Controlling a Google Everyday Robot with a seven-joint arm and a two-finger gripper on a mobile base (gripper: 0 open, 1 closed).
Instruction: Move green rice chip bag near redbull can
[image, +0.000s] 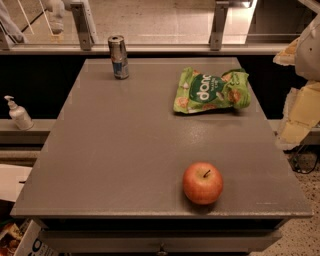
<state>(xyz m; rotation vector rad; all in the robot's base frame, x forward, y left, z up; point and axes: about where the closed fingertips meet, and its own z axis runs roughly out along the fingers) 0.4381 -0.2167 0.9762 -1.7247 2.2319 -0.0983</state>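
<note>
Green rice chip bag (211, 91): crinkled, bright green, dark patch, white lettering, flat, well right of redbull can (118, 56). End effector (300, 100) farther right; grip cannot tell.

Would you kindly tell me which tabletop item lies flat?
The green rice chip bag, back right; the redbull can stands upright, the apple sits round. The gripper is at the right edge.

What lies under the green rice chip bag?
Only the grey table shows around the green rice chip bag; anything beneath it is covered. The gripper is at the right edge.
</note>
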